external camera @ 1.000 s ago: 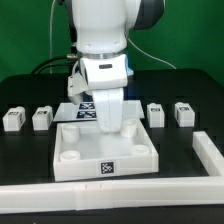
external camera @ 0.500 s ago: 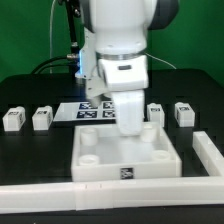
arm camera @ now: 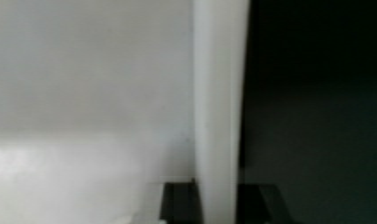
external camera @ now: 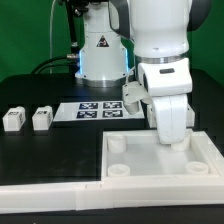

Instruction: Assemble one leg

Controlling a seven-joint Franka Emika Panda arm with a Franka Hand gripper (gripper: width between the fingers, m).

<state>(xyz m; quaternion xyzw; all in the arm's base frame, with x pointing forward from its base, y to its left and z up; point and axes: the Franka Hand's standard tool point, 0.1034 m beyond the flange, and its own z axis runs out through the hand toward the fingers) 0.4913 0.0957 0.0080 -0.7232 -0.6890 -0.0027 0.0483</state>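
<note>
Because the gripper point(external camera: 172, 140) stands with jaws astride the edge of the large white panel point(external camera: 135, 160), the exterior view tells you no leg is in hand; the nearest leg point(external camera: 41, 119) sits just behind the gripper in that view. Push slow and square so the panel slides without twisting. The wrist view gives you the panel's edge between the two fingers.
</note>
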